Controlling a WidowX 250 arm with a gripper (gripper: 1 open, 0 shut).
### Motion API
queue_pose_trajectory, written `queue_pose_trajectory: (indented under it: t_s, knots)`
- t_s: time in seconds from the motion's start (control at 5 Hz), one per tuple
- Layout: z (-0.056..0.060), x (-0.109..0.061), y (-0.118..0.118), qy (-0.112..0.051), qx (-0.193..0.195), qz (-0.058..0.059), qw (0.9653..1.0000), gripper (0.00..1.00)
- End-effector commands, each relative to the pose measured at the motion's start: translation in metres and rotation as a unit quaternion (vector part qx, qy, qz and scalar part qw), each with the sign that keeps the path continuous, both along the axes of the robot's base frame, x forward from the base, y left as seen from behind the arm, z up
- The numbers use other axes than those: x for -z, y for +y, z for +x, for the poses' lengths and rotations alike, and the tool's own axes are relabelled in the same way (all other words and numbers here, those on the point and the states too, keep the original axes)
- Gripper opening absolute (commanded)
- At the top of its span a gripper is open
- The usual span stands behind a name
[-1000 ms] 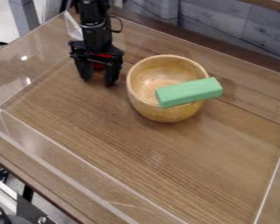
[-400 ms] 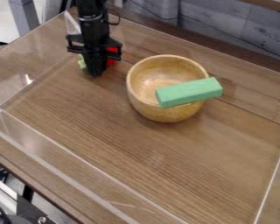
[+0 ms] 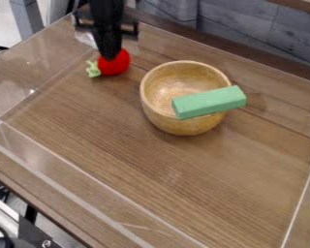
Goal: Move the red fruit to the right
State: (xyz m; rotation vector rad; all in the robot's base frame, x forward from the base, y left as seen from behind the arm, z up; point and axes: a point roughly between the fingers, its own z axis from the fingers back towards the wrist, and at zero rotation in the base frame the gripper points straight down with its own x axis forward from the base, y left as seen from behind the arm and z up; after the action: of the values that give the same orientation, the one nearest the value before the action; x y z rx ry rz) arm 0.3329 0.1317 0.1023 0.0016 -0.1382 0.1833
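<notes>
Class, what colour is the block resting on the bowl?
Green: the block on the bowl, camera view.

Arm: one dark robot arm enters from the top edge of the camera view, upper left, and descends toward the tabletop.
Wrist: held vertical, so the tool points straight down.
Gripper [image 3: 109, 56]: black, with its jaws drawn together.
Grip: the jaws are not holding the red fruit [image 3: 112, 64].
Fingers [image 3: 108, 48]: narrow, dark, close side by side; their tips are partly lost against the red fruit.
Upper arm: cut off by the frame.
</notes>
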Motion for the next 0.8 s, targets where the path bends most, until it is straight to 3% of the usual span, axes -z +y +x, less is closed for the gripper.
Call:
queue_pose_trajectory:
  t_s: [0.0, 0.2, 0.4, 0.6]
  knots:
    - [0.01, -0.053, -0.012, -0.057, -0.002, 0.013, 0.9983, 0.0]
    - [0.013, -0.059, -0.028, -0.051, 0.041, 0.012, 0.9978, 1.0]
    - [0.019, -0.075, -0.059, -0.052, 0.109, 0.006, 0.9927, 0.0]
    - [0.018, -0.055, -0.051, -0.044, 0.131, 0.014, 0.9903, 1.0]
